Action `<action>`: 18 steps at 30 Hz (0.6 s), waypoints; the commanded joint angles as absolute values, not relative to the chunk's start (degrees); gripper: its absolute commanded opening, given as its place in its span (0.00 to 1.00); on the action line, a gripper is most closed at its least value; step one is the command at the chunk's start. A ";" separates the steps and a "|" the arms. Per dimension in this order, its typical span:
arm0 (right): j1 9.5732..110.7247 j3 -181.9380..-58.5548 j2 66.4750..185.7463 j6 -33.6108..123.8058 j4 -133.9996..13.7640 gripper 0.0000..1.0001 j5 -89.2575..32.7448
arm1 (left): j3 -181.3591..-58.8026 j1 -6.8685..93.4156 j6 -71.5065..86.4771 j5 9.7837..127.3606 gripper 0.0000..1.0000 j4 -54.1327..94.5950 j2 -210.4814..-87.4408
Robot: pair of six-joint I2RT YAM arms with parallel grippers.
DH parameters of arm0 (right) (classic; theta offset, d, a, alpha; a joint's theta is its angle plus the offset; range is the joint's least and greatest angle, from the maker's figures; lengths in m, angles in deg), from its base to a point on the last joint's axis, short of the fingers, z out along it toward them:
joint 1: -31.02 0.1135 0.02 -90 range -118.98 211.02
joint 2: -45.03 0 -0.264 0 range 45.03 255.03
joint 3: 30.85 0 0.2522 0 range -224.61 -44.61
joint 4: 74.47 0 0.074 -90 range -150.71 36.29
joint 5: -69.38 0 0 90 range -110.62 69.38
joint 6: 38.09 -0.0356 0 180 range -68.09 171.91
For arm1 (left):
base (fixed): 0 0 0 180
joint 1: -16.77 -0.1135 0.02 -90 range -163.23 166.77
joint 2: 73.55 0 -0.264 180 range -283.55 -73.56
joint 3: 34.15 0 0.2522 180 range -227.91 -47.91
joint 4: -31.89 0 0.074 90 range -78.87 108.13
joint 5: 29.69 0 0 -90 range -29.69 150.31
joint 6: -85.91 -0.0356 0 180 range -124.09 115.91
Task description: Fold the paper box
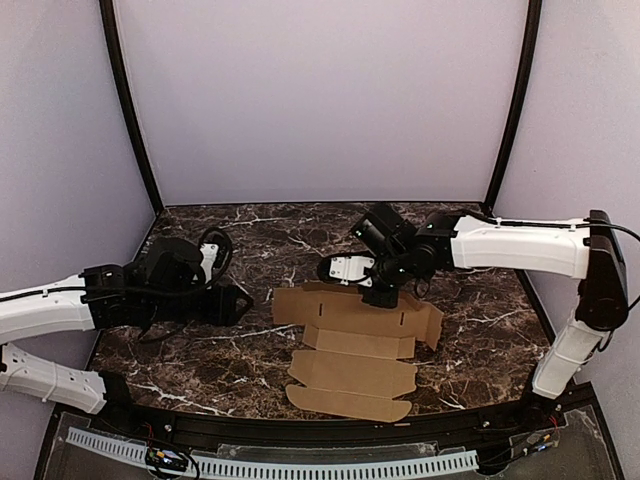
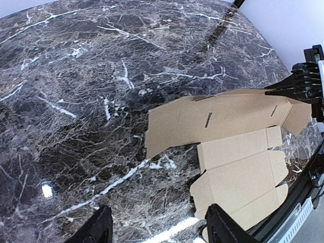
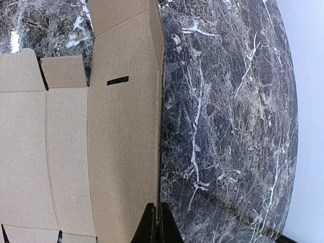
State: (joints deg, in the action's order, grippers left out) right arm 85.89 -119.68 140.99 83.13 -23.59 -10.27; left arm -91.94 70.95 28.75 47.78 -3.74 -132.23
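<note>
**Item.** One paper box [image 1: 352, 355], a flat die-cut sheet of plain tan-brown cardboard. It lies on the dark marble-patterned table [image 1: 480, 350], at the middle of the near half, between the two arms.

**Progress.** Judged as barely begun. The sheet is open, with its panels and notched end flaps spread out. No walls stand and no tab is seated. The left wrist view shows the far long panel lifted a little off the table, with shadow under its left corner. The near panels lie flat. Raising the sides, turning in the end flaps and locking the tabs are all left to do.

**Right gripper** [image 1: 383, 296]. It sits at the far edge of the sheet. In its own wrist view the fingertips are drawn together with the cardboard's far edge running in between them, so it appears to be pinching that edge.

**Left gripper** [image 1: 240, 303]. It is just left of the sheet and apart from it. Its fingers [image 2: 98, 230] are spread wide and hold nothing.

**Count.**
- Cardboard sheets: one.
- Arms: two.
- Grippers: two.
- Narrow slots [image 2: 207, 119] in the far panel: two in the left wrist view, one in the right wrist view.
- Other loose objects on the table: none seen.
</note>
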 commanded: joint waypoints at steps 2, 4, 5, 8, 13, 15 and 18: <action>86.45 -120.02 141.96 84.00 -25.23 0.00 -9.87 | -88.96 70.76 29.06 54.14 0.61 5.99 -135.10; 86.70 -119.73 141.53 83.74 -25.44 0.00 -10.72 | -90.20 70.77 28.89 55.00 0.60 8.89 -137.29; 87.08 -119.34 141.10 83.80 -25.95 0.00 -11.05 | -91.77 70.67 28.61 55.46 0.58 9.56 -138.07; 88.40 -118.45 140.68 83.63 -27.03 0.00 -10.77 | -95.26 69.77 27.54 58.31 0.46 11.95 -142.36; 89.94 -117.98 139.93 82.86 -27.06 0.00 -10.03 | -97.63 65.91 30.65 63.60 0.12 16.34 -147.00; 90.44 -117.46 139.40 82.50 -27.29 0.00 -9.79 | -97.71 64.79 31.92 65.24 0.03 19.52 -148.32; 90.94 -116.76 138.70 82.07 -27.66 0.00 -9.53 | -99.08 64.15 32.77 66.62 0.01 21.91 -150.98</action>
State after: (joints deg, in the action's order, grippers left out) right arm 89.96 -118.08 140.91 83.09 -25.95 -10.24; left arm -97.21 65.09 30.87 62.44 16.89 -148.73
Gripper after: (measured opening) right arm 0.005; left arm 0.014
